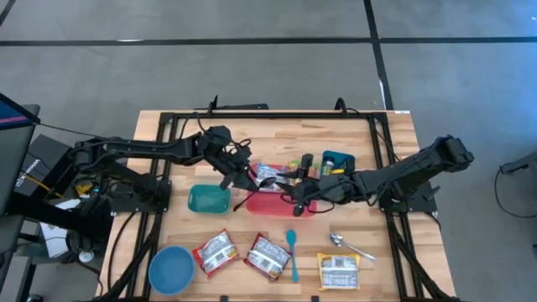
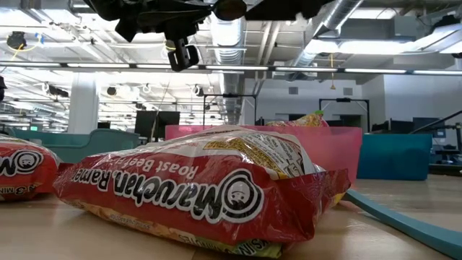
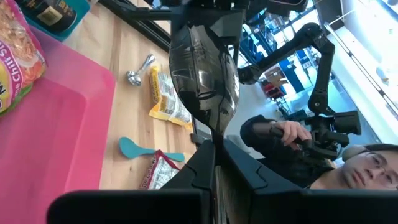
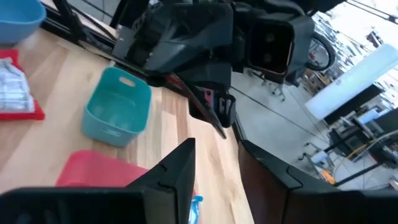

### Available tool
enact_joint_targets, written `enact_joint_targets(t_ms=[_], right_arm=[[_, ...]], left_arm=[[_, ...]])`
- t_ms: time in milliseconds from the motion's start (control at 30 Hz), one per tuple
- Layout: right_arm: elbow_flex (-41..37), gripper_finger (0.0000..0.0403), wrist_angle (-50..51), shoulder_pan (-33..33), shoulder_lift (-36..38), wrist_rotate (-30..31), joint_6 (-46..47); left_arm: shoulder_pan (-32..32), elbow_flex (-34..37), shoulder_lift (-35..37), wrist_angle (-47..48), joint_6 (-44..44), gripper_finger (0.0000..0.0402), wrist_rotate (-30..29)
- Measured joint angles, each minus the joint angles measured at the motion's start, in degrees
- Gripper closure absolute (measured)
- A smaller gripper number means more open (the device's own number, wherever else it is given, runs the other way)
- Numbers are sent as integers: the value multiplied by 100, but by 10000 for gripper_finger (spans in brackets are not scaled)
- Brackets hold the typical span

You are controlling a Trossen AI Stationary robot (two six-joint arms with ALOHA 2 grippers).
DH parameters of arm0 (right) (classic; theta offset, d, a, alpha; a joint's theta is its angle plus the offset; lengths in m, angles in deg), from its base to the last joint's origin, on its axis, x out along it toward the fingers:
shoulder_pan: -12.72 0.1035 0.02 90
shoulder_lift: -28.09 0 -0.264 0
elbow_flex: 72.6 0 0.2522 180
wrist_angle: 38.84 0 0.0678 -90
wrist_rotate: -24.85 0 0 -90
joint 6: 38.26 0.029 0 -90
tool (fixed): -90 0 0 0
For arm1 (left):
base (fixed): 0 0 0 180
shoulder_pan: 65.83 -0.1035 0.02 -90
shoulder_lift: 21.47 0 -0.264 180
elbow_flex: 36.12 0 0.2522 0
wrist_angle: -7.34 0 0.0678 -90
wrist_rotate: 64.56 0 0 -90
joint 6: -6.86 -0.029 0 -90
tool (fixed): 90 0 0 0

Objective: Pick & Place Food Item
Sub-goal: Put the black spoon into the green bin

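A: While both arms reach over the wooden table point(image 1: 394, 134), where are they against the pink bin point(image 1: 267, 204)?

B: Left gripper point(image 1: 233, 179) hangs over the bin's corner on its own side, fingers pinched together on the handle of a black spoon point(image 3: 205, 81). Right gripper point(image 1: 295, 200) sits at the bin's opposite end, fingers parted, nothing between them!

A: Around the bin?

B: Teal bin point(image 1: 208, 199) just beside it on the left arm's side. Blue bowl point(image 1: 170, 270) well off toward the front edge.

A: And the food?

B: A silvery packet point(image 3: 18, 62) and a yellow-green packet lie inside the pink bin. Two red ramen packets point(image 1: 216, 252) and a yellow packet point(image 1: 338, 271) lie in front of it, a teal spoon point(image 1: 292, 252) between them, a metal spoon point(image 1: 348, 246) near the yellow one
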Motion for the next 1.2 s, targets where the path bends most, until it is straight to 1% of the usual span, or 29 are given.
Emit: enact_joint_targets(t_ms=[367, 467, 733, 833, 933, 1200], right_arm=[[2, 287, -238, -11, -34, -6, -141], [2, 287, -254, -17, -34, -177, -139], [2, 287, -463, -43, -33, -323, -359], [11, 287, -521, -136, -167, -483, -329], [2, 287, -662, -229, -306, -472, -312], [5, 290, -747, -252, -257, -447, -336]], left_arm=[[0, 0, 0, 15, 0, 394, -2], [0, 0, 0, 15, 0, 394, -2], [0, 0, 2, 15, 0, 394, -2], [0, 0, 2, 12, -3, 394, -3], [0, 0, 4, 14, -18, 394, -2], [0, 0, 4, -2, -19, 394, -4]])
